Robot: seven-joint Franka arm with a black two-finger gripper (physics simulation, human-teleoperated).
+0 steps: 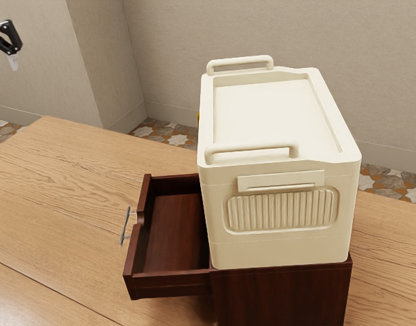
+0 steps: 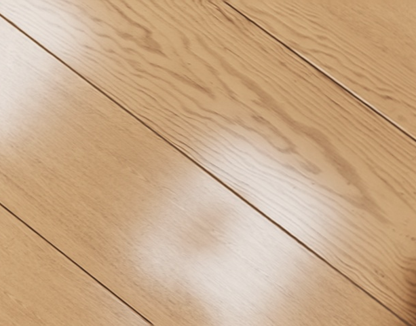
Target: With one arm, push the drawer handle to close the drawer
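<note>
Drawer (image 1: 135,252) open at the exterior view's lower left, handle (image 1: 125,225) well apart from the gripper (image 1: 13,62), upper left, jaws clenched or released, cannot tell

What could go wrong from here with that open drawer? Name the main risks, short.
The handle is a thin bar standing off the drawer's front, so my gripper could slip off it or miss it on the way in.
A push toward one end of the handle might skew the drawer and jam it.
The cabinet carries a large cream box; a hard shove might slide or jolt both.
</note>
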